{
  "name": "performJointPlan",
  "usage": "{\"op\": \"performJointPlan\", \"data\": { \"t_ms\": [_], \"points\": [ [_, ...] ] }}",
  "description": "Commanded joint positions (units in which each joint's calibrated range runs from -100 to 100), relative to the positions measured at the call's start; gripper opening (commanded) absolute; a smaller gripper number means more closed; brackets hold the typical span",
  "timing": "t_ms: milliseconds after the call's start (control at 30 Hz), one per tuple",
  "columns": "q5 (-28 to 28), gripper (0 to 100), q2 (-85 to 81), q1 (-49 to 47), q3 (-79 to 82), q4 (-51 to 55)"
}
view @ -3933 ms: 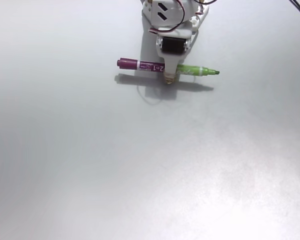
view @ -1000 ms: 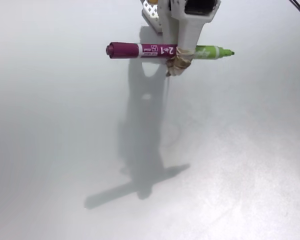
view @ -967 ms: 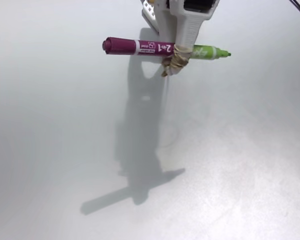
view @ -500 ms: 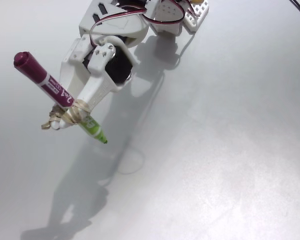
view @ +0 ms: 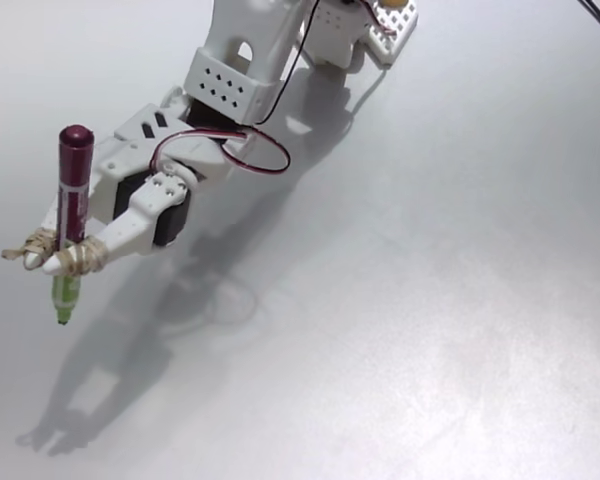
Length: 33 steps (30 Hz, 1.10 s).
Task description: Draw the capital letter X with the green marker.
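Marker (view: 70,215) stands nearly upright at the left of the fixed view, purple cap up, green tip down. The gripper (view: 52,257) is clamped on it just above the green half, its fingers (view: 110,236) wound with tan bands (view: 78,256) at the tips. The tip hangs over bare counter (view: 450,330); whether it touches the surface cannot be told. No green X shows on the counter. The white arm (view: 235,75) reaches in from the top edge, a red wire (view: 265,165) looping beside it. Its shadow falls to the lower left. The gripper sits close to the left edge of the view; the counter is open to the right and below.
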Motion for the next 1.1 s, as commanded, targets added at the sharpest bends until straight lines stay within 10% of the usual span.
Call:
{"op": "performJointPlan", "data": {
  "t_ms": [0, 1067],
  "points": [
    [0.73, 1, 6.05, 1.41, -2.95, -3.25],
    [-2.20, 1, 25.68, 0.94, -6.72, -6.36]
  ]
}}
